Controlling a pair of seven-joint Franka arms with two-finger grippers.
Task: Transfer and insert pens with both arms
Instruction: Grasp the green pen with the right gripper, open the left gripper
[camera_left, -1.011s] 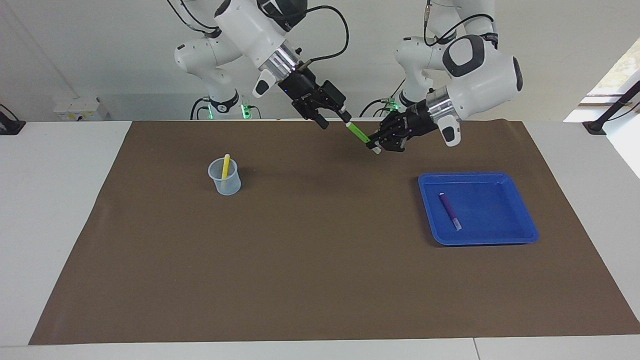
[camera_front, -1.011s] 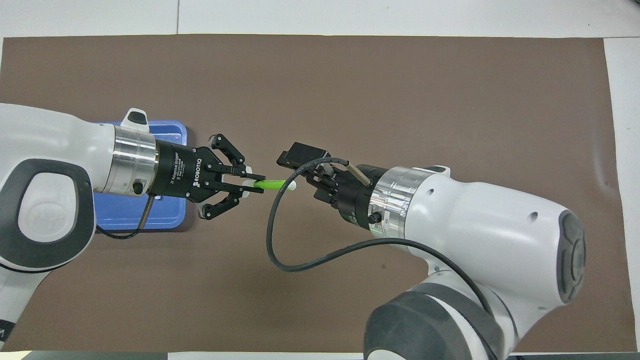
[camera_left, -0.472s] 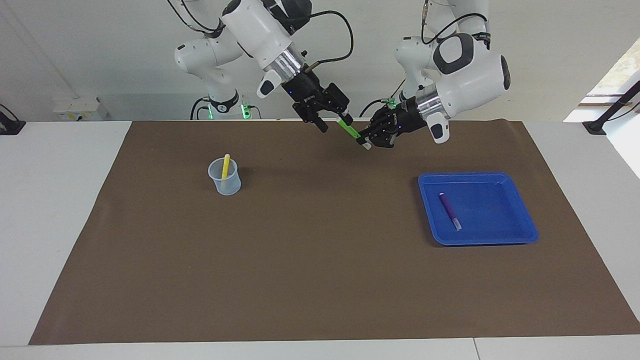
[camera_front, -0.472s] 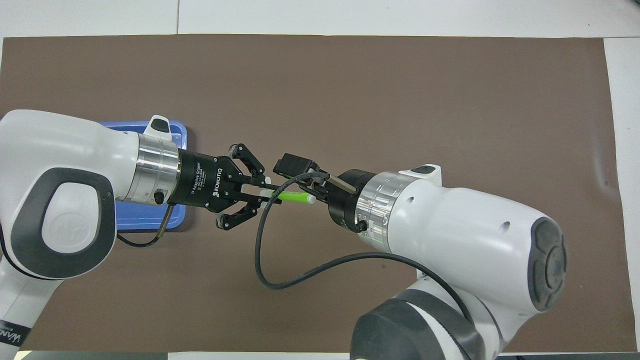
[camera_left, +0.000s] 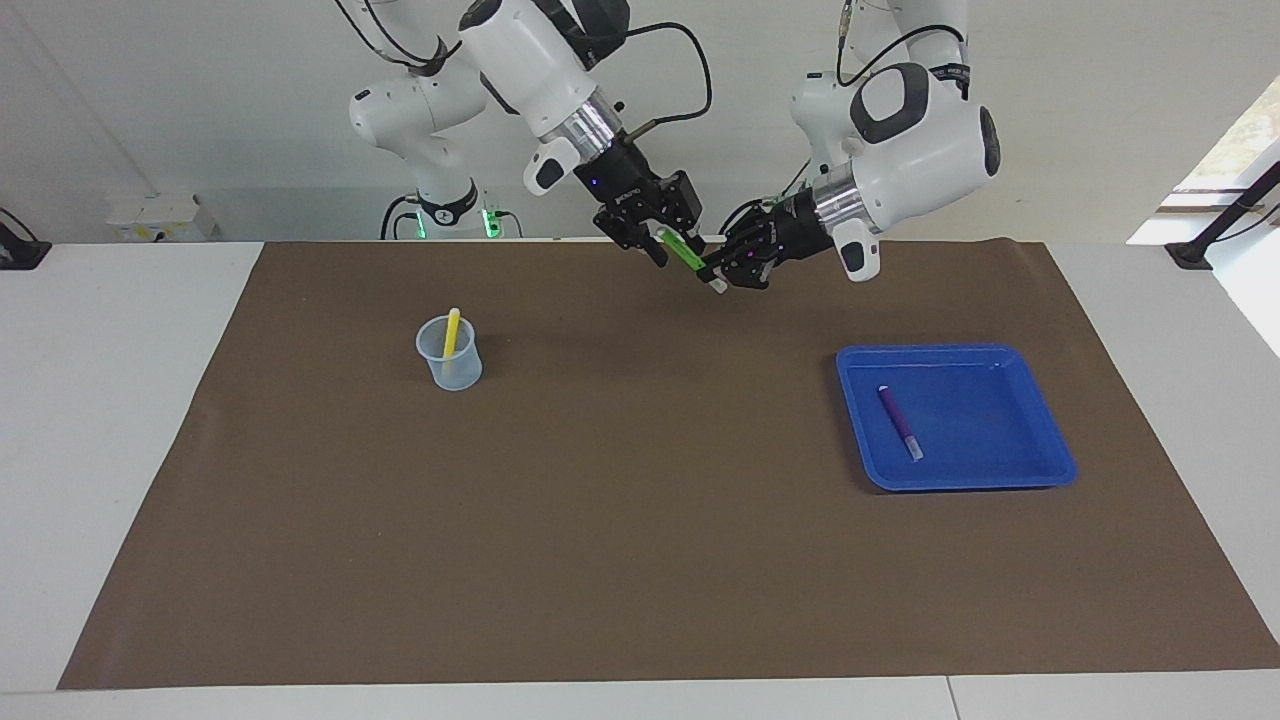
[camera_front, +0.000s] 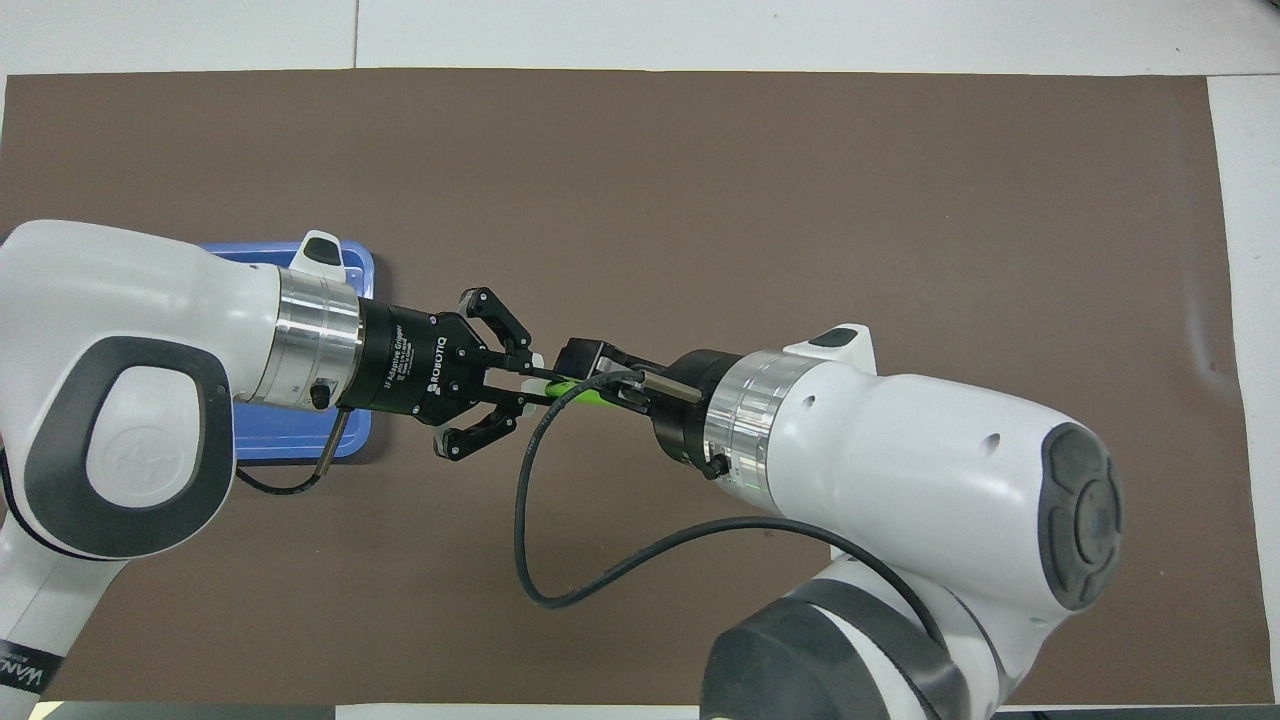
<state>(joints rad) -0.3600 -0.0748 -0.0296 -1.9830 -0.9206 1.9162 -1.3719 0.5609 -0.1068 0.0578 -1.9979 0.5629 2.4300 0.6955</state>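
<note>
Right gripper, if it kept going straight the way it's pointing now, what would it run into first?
Likely the left gripper, which is shut on the green pen directly ahead of the right gripper; both are raised over the mat, so depth is uncertain.

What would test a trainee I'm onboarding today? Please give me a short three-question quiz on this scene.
1. True or false: the yellow pen stands in the clear cup.
2. Where does the purple pen lie? A: in the blue tray. B: in the cup. C: in an end effector.
3. Fill in: the left end effector is shut on the ___ pen, up in the air.

Key: 1 true; 2 A; 3 green, the green pen.
</note>
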